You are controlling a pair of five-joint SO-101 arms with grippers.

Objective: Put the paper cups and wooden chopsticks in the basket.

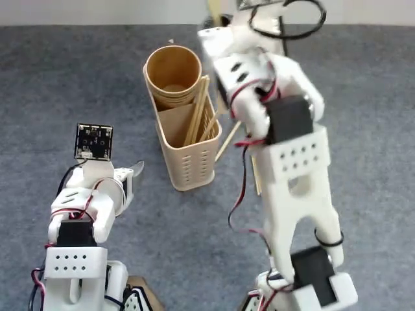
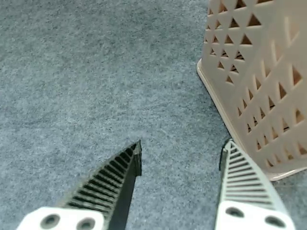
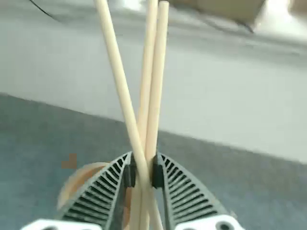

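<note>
A beige perforated basket (image 1: 189, 159) stands mid-table. Stacked paper cups (image 1: 173, 71) lie in its far end, with several wooden chopsticks (image 1: 198, 115) leaning inside. My right gripper (image 3: 142, 175) is shut on a few chopsticks (image 3: 146, 86) that fan out beyond the fingertips; a cup's rim (image 3: 79, 184) shows under it. In the high view this gripper (image 1: 219, 32) hangs just beyond the basket's far right corner. My left gripper (image 2: 182, 153) is open and empty, low over the carpet at the basket's near corner (image 2: 254, 81). It sits left of the basket (image 1: 133, 176).
Grey carpet covers the table. Another chopstick (image 1: 227, 144) shows between the basket's right side and the right arm (image 1: 292, 162), partly hidden by it. The left arm's base (image 1: 74, 259) sits at the near left.
</note>
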